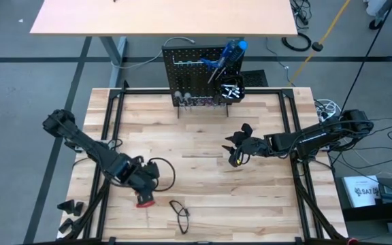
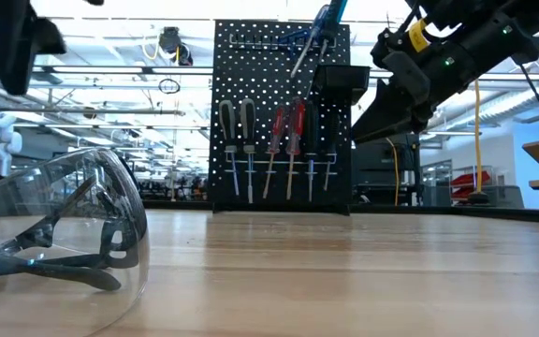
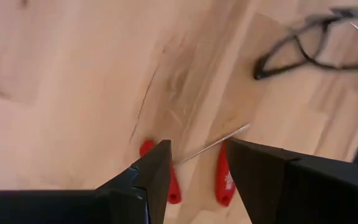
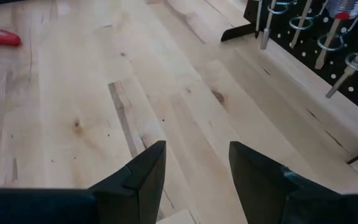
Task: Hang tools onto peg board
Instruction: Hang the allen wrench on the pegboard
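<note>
step: looked like the pickup of one of the last loose tools; most screwdrivers already hung on the peg board (image 1: 203,76) at the table's (image 1: 203,184) far edge
left gripper (image 3: 197,163): hovered near the front-left edge, fingers parted and empty, above the red T-handle hex keys
right gripper (image 1: 240,144): waited mid-table toward the right edge, fingers parted, holding nothing
hex keys: flat on the wood, two red grips, thin metal shaft coming out of the middle of one
next move: I'd guess drop lower, square up on one grip, close
extras: safety glasses (image 1: 180,212) by the front edge

Red T-handle hex keys lie flat on the table; screwdrivers (image 2: 274,150) hang upright on the black peg board (image 2: 241,84).
</note>
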Robot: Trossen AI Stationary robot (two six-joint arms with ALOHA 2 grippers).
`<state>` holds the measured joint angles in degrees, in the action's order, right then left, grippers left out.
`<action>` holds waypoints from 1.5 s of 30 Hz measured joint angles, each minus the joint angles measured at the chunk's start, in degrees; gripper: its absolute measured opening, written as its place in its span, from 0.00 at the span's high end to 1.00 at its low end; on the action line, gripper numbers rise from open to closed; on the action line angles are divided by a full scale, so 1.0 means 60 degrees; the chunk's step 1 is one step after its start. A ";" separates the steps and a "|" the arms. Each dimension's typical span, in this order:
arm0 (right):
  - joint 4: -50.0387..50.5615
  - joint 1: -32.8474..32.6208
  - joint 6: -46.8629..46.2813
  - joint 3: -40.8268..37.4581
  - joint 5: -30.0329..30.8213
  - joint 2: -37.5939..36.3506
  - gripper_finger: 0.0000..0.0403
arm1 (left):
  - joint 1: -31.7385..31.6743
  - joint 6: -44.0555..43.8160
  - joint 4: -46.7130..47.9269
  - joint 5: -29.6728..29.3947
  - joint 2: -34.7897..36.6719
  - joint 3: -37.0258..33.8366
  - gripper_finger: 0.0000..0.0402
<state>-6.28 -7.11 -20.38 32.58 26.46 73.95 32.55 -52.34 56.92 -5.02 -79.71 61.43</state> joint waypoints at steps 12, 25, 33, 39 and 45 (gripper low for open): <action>0.0007 0.0000 -0.0258 0.0000 0.0000 0.0000 0.58 | 0.0839 0.5343 -0.0006 0.0485 -0.2012 0.0000 0.60; 0.0020 0.0000 -0.0248 0.0000 0.0027 0.0000 0.58 | 0.1309 0.8128 -0.0148 0.0637 -0.3596 0.0000 0.60; 0.0020 0.0000 -0.0244 0.0000 0.0033 0.0000 0.58 | 0.1147 0.8805 -0.0934 0.0540 -0.3660 -0.0480 0.60; 0.0064 -0.0022 -0.0248 0.0000 0.0024 0.0000 0.58 | 0.1067 0.8829 -0.1907 0.0832 -0.3507 -0.1425 0.65; 0.0065 -0.0018 -0.0244 0.0000 0.0067 0.0000 0.58 | 0.1049 0.9144 -0.1980 0.0806 -0.3276 -0.1538 0.90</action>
<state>-5.90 -7.22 -21.85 32.58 26.86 73.95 38.84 2.52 45.04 -0.18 -99.36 52.20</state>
